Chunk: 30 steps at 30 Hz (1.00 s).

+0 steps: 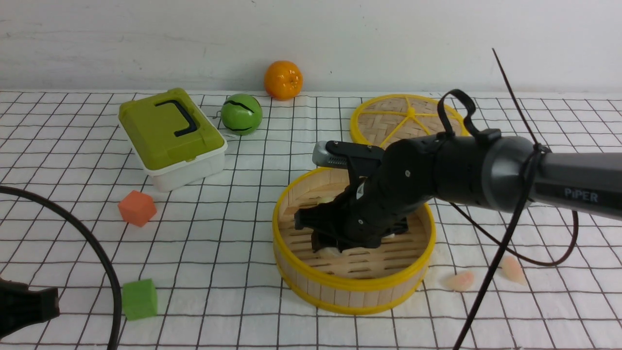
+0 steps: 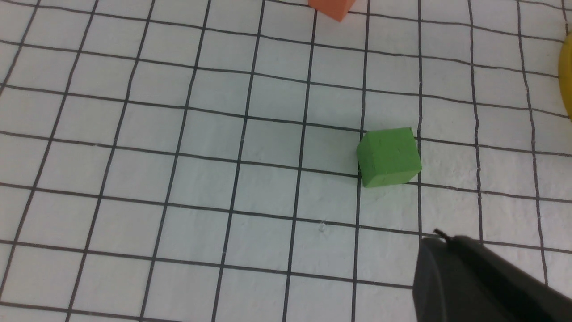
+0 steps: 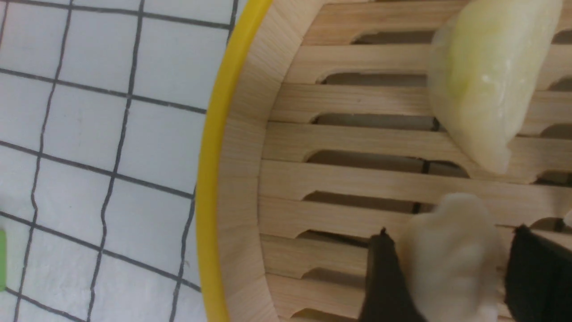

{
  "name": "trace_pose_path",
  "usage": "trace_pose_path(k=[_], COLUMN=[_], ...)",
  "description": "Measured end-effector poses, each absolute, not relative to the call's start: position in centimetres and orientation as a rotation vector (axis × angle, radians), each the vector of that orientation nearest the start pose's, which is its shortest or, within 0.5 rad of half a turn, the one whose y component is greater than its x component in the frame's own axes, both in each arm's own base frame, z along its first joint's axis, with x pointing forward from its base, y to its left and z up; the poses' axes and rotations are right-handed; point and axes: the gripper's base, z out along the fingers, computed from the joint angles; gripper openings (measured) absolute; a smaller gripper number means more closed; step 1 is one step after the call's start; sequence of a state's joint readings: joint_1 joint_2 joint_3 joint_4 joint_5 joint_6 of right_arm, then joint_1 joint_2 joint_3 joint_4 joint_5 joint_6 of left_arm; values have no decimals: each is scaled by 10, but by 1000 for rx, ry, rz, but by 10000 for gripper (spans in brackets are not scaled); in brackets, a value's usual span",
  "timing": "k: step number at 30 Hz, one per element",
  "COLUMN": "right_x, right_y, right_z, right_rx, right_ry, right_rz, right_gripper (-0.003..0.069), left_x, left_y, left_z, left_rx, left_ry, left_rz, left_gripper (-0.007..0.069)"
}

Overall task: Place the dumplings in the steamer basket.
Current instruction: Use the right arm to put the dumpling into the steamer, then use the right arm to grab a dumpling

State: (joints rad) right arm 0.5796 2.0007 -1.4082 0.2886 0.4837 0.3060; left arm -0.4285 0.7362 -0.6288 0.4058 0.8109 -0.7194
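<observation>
white gridded cloth (image 1: 218, 243), left gripper (image 1: 29, 306) closed at near left, green cube (image 1: 139, 299), steamer basket (image 1: 350, 287) at centre, right gripper (image 1: 333, 243) inside, jaws parted loosely around a cream-white dumpling (image 3: 447, 241) on the slats, pale green dumpling (image 3: 487, 80) near it, two pinkish dumplings (image 1: 460, 281) (image 1: 513, 269) on the cloth at right

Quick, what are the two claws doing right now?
Left claw: closed, nothing seen in it.
Right claw: open, with a white dumpling loose between its fingers on the steamer basket floor.

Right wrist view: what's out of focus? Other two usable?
Right wrist view: the white dumpling and pincer fingers are soft, basket slats sharp. Left wrist view: green cube crisp, flat light. Front view: sharp, even light, faint shadows.
</observation>
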Motion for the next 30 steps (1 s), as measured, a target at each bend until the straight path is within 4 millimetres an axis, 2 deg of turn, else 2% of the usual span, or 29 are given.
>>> trace_pose_path(k=[3,9,10,11,13,15,17,18,19,21,22,24,25,27,28,30], right_x=[356,354,352,352,345,341,330,331,330,334,334,344,347,353,360,367], right_y=[248,246,245,245,237,232,204,200,176,143,143,105,96,85,73,62], right_z=[188,202,214,213,241,251,279,281,290,293,293,286,282,275,263,249], right_rx=[-76,-78,-83,-85,-129,-156,-206,-197,-183,-142,-145,-77,-64,-48,-21,20], right_ry=[2641,2606,2582,2582,2549,2548,2576,2580,2611,2661,2667,2733,2753,2781,2821,2867], right_rz=[592,611,621,620,607,581,451,438,325,175,164,55,48,48,88,166], right_gripper=[461,522,525,525,525,525,525,525,525,525,525,525,525,525,525,524], left_x=[128,129,129,129,129,129,128,128,128,128,128,128,128,128,128,128], left_y=[-30,-30,-30,-30,-30,-30,-30,-30,-30,-31,-31,-31,-31,-31,-31,-32], left_z=[296,296,296,296,296,296,296,296,296,296,296,296,296,296,296,295], left_rx=[-143,-142,-142,-142,-142,-142,-143,-143,-147,-151,-152,-154,-154,-154,-154,-151], left_ry=[2314,2313,2313,2313,2313,2313,2314,2314,2318,2321,2321,2323,2323,2323,2322,2318], left_rz=[-92,-93,-93,-93,-93,-93,-94,-93,-99,-108,-109,-116,-116,-116,-117,-121], left_gripper=[-13,-13,-13,-13,-13,-13,-13,-13,-13,-13,-13,-13,-13,-13,-13,-13])
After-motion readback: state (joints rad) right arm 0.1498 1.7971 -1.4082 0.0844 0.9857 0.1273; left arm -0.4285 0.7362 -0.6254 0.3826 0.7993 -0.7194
